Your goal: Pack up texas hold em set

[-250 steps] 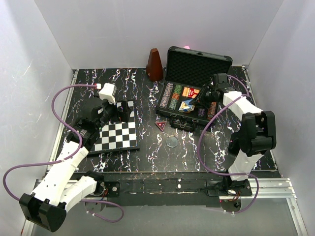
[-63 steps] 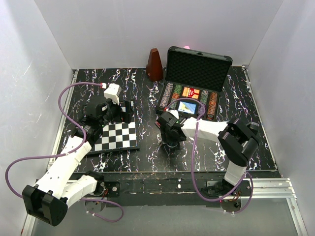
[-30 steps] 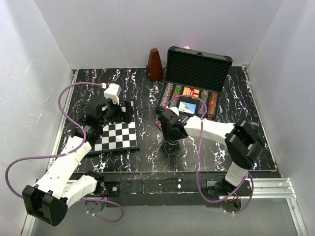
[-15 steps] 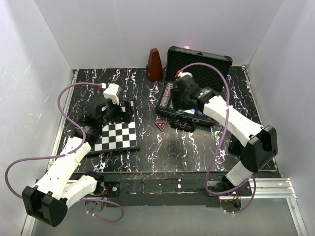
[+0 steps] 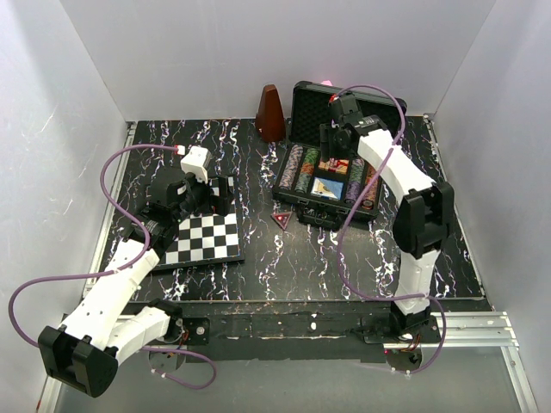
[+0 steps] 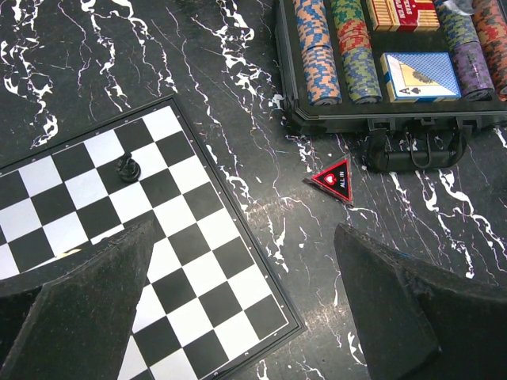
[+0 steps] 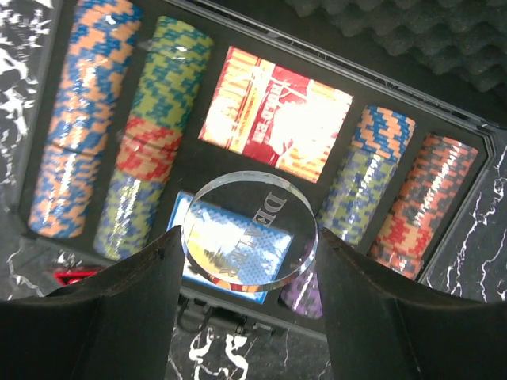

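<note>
The black case (image 5: 320, 212) lies open at the back right, foam lid (image 5: 346, 116) upright. Inside it are rows of striped chips (image 7: 83, 119), a red card box (image 7: 277, 123) and a blue card box (image 7: 238, 291). My right gripper (image 7: 248, 245) hangs over the tray (image 5: 337, 148), shut on a clear round dealer button (image 7: 249, 229) held by its edges above the blue box. A red triangular all-in button (image 6: 333, 180) lies on the table in front of the case. Above the chessboard's right corner, my left gripper (image 6: 245, 237) is open and holds nothing.
A black-and-white chessboard (image 5: 205, 238) with a dark piece (image 6: 127, 167) lies at the left. A brown metronome (image 5: 270, 114) stands left of the case lid. The case's handle (image 6: 416, 150) juts toward the front. White walls close in the table.
My right arm has swung from the table in front of the case up and back over the tray, carrying the clear button. The left arm has stayed still.
</note>
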Motion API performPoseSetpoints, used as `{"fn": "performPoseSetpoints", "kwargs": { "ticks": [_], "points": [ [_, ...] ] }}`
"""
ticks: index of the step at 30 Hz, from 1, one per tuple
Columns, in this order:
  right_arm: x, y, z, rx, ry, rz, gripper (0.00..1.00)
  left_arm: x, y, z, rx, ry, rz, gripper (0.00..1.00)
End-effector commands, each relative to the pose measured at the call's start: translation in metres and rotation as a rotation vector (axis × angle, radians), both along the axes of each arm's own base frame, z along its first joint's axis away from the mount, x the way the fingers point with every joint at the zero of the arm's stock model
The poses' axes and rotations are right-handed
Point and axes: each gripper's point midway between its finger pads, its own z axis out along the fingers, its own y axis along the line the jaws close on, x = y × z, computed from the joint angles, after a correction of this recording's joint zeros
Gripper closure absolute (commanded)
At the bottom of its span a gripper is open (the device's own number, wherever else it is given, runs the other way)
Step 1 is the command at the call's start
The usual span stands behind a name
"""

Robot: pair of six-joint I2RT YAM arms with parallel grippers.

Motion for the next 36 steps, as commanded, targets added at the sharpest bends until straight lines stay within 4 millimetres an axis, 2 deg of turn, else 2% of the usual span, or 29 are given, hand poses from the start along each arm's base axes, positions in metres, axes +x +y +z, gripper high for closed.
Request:
{"fn": "performPoseSetpoints", "kwargs": {
  "ticks": [1,5,7,11,23,29,36],
  "points": [
    [0.024,0.003,0.01,0.021,-0.029,0.023,0.8,0.0,-0.002,0.006,-0.018,-0.018,-0.007,0.02],
    [0.043,0.003,0.001,0.02,-0.025,0.014,0.8,0.0,-0.004,0.006,-0.022,-0.015,-0.014,0.02],
    [0.051,0.0,-0.014,-0.011,-0.003,0.005,0.8,-0.001,-0.005,0.005,-0.024,-0.012,-0.018,0.02],
    [0.058,-0.001,-0.031,-0.02,0.027,-0.009,0.8,-0.002,-0.007,0.005,-0.032,-0.007,-0.028,0.02],
    [0.061,-0.021,-0.06,-0.051,0.082,-0.064,0.8,-0.003,-0.007,0.01,-0.039,-0.021,-0.029,0.02],
    [0.06,-0.018,-0.067,-0.037,0.106,-0.059,0.79,-0.004,-0.006,0.011,-0.041,-0.025,-0.029,0.02],
    [0.06,-0.004,-0.071,0.024,0.122,-0.016,0.77,-0.004,-0.007,0.011,-0.042,-0.024,-0.032,0.02]
  ]
}}
